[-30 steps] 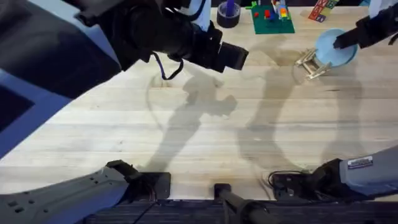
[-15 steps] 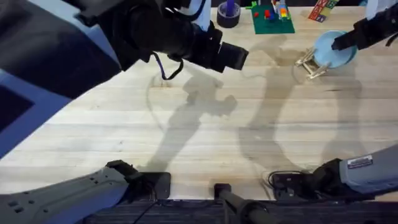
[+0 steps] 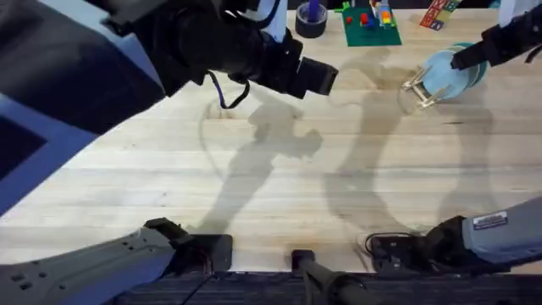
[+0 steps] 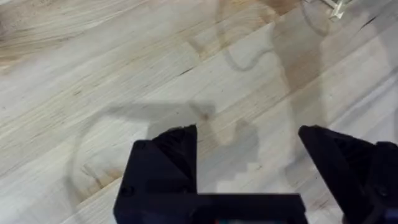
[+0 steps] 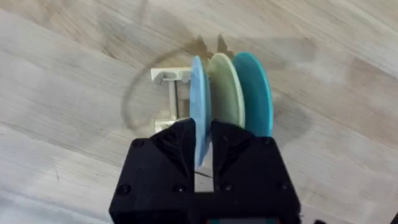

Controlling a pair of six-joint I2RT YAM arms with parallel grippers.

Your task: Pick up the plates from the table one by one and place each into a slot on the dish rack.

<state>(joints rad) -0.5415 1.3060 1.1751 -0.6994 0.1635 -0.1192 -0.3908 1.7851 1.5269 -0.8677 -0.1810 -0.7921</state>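
Beside the dish rack, green baseplate; right claw releases pale blue plate.

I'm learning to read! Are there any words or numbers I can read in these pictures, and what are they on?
White label on the right arm near its base: has print, too small to read.
Colourful box at the table's far edge: markings too blurred to read.
Plates, dish rack, table: no writing.

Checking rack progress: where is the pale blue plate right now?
The pale blue plate stands on edge in the dish rack at the table's far right, between the right gripper's opening fingers, beside the cream plate.
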